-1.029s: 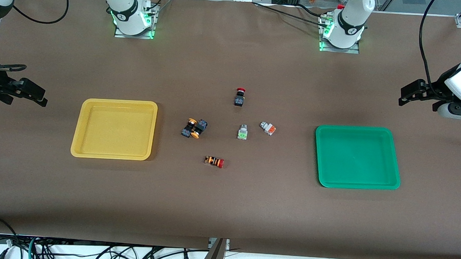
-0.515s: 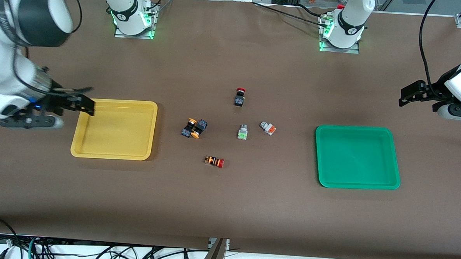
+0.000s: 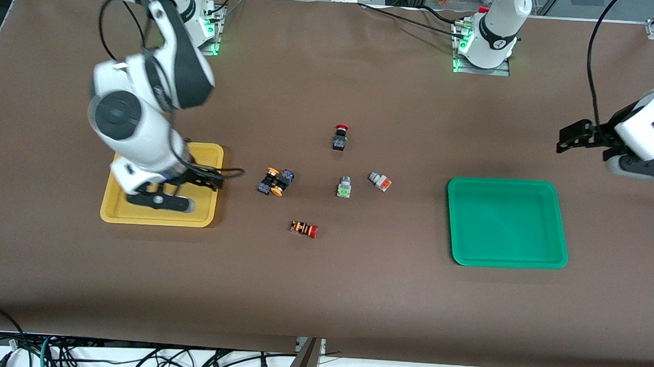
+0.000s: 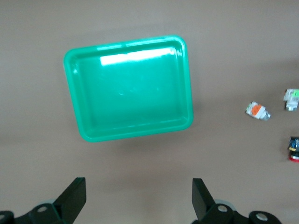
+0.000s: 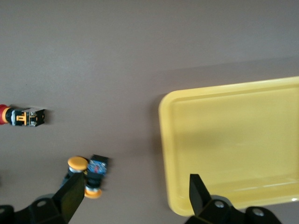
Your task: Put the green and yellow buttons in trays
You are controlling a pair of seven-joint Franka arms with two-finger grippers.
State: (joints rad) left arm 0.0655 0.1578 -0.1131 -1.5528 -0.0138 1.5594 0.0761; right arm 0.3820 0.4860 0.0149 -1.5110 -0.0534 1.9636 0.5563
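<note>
Swung in fast from the table's edge — right gripper now up over the yellow tray, jaws spread wide, holding nothing. Heading, it seems, for the two yellow-capped buttons lying together just past the tray, toward the table's middle. Left gripper shifted only a little, waiting high near the green tray, jaws spread too. Green-faced button and orange-faced button unmoved, side by side between the trays. Nothing in either tray yet — first pick likely close.
</note>
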